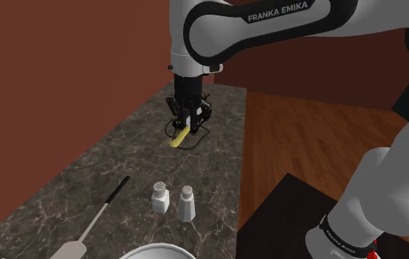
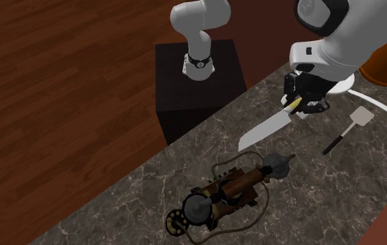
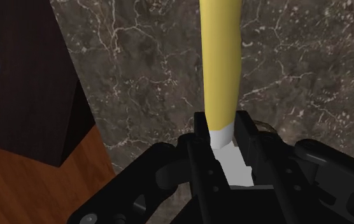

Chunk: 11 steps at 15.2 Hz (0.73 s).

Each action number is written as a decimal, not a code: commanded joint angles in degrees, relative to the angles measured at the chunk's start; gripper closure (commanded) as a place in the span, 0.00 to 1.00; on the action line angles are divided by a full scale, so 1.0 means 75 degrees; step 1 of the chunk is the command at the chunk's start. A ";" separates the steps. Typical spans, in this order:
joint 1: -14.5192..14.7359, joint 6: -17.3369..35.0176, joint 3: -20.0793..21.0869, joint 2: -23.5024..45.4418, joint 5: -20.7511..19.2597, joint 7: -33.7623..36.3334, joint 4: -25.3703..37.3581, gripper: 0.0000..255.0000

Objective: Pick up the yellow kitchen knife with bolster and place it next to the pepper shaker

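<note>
My gripper [image 1: 188,119] is shut on the knife close to where handle and blade meet. The yellow handle [image 1: 179,137] sticks out below the fingers toward the shakers, slanting down over the dark marble counter [image 1: 85,176]. In the second exterior view the white blade [image 2: 267,129] points away from the gripper [image 2: 298,104], down toward the counter. The wrist view shows the yellow handle [image 3: 220,63] and its white bolster [image 3: 223,137] clasped between the two fingers [image 3: 199,130]. Two white shakers [image 1: 159,198] [image 1: 187,203] stand side by side near the counter's front; I cannot tell which holds pepper.
A long spatula [image 1: 100,213] lies at the shoulder view's left of the shakers, and a white bowl rim [image 1: 159,252] shows at the bottom edge. An antique telephone [image 2: 220,195] with cords lies near the gripper. The counter's edge drops to a wooden floor [image 1: 306,140]. The dark stand [image 2: 199,76] is close by.
</note>
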 commanded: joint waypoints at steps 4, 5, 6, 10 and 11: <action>0.0030 0.0479 0.0040 0.0059 -0.0011 0.0078 -0.0424 1.00; 0.0031 0.0580 0.0043 0.0079 -0.0016 0.0083 -0.0505 1.00; 0.0032 0.0681 0.0045 0.0101 -0.0022 0.0088 -0.0585 1.00; 0.0037 0.1085 0.0056 0.0206 -0.0052 0.0113 -0.0888 1.00; 0.0038 0.1185 0.0059 0.0237 -0.0061 0.0121 -0.0959 1.00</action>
